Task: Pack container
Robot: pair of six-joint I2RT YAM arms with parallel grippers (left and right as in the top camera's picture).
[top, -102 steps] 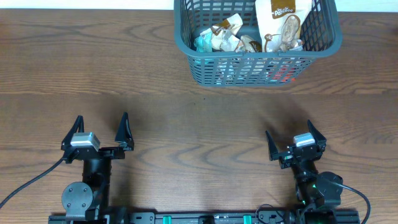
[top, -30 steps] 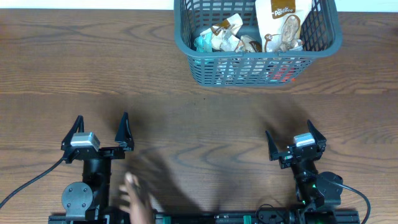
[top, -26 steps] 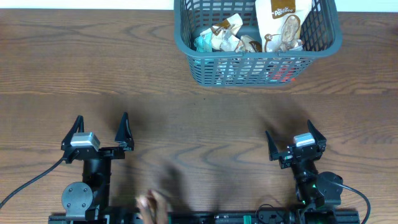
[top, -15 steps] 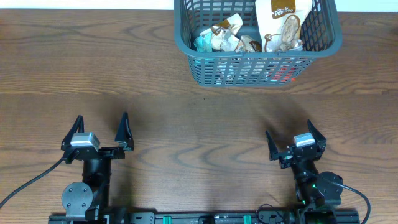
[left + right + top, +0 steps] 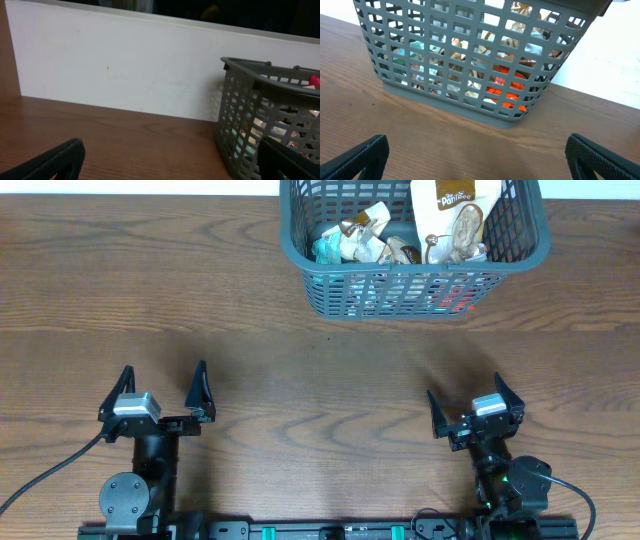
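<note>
The container (image 5: 300, 255) is a dark grey-blue latticed basket at the table's far edge, right of centre. It holds several snack packets, among them a tall white pouch (image 5: 455, 215) and small wrappers (image 5: 355, 238). It also shows in the right wrist view (image 5: 465, 60) and at the right of the left wrist view (image 5: 250, 125). My left gripper (image 5: 160, 392) is open and empty near the front left edge. My right gripper (image 5: 473, 405) is open and empty near the front right edge. Both are far from the container.
A white wall (image 5: 125, 70) runs behind the table's far edge. Bare brown wooden tabletop (image 5: 320, 380) lies between the grippers and the container.
A person's hand that reached over the front edge between the arms a second ago has withdrawn. Neither arm nor the container has moved.
</note>
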